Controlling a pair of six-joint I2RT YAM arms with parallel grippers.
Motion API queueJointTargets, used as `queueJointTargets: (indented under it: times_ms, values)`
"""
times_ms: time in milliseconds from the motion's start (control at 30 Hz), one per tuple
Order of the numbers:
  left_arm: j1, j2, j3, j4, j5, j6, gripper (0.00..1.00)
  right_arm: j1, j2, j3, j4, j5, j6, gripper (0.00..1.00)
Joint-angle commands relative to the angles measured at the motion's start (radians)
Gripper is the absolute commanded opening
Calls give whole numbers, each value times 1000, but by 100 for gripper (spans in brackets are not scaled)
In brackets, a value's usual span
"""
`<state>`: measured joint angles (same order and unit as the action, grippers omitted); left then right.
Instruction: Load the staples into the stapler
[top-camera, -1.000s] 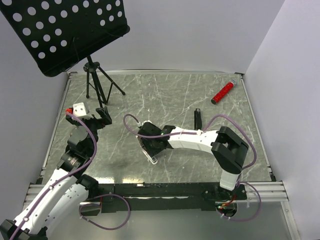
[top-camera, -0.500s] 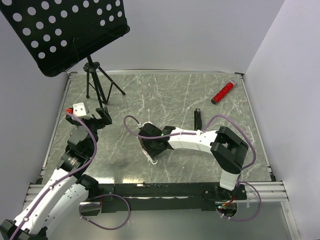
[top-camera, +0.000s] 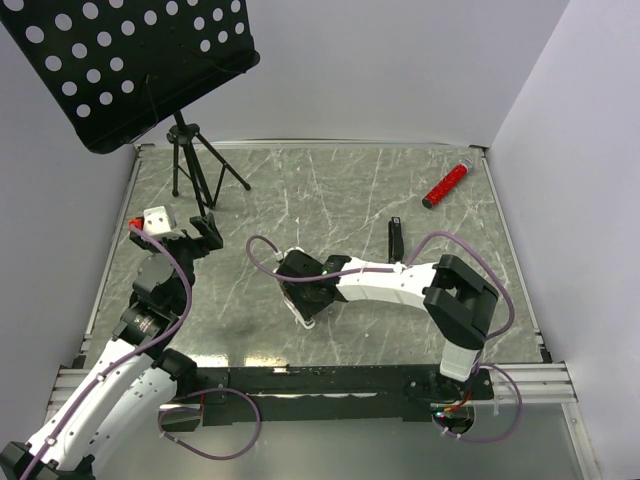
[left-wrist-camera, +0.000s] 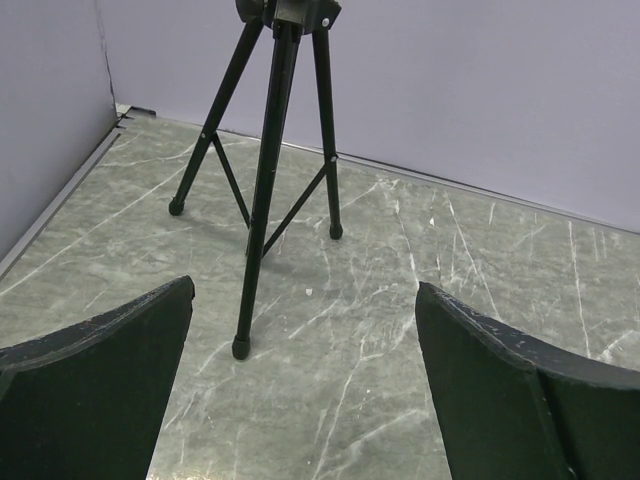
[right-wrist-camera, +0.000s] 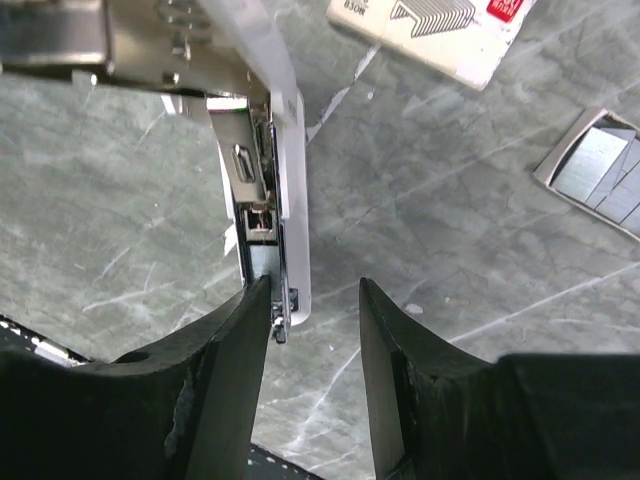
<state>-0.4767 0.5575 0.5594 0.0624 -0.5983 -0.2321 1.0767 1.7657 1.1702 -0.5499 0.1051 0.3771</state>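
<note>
My left hand (left-wrist-camera: 303, 300) hung wide and empty by the stand (left-wrist-camera: 265, 150), I think to keep out of the way, while my right hand (right-wrist-camera: 313, 300) sat half open around the end of the open white stapler (right-wrist-camera: 290, 200), not gripping it, with the staples (right-wrist-camera: 430, 30) near it.

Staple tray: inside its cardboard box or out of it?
Out. In the right wrist view the grey tray lies on the table, apart from the cardboard box, staple strips showing inside it.
</note>
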Motion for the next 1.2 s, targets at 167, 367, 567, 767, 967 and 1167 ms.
queueJointTargets:
  times_ms: [167,367,567,767,967,1167]
  values:
    - [-11,-21,-4,10,37,-24,97,22,-190,-20,21,56,26,49]
    - [-26,-1,3,-21,112,-68,97,69,-440,-225,320,134,-24,55]
    - [-27,145,74,-151,280,-171,97,86,-623,-423,518,136,-128,66]
    - [-28,321,151,-275,472,-288,97,88,-633,-502,475,121,-93,73]
    - [-63,398,139,-286,580,-380,97,94,-738,-820,789,91,-78,73]
    - [-102,424,131,-311,555,-493,97,104,-686,-948,1013,102,-101,73]
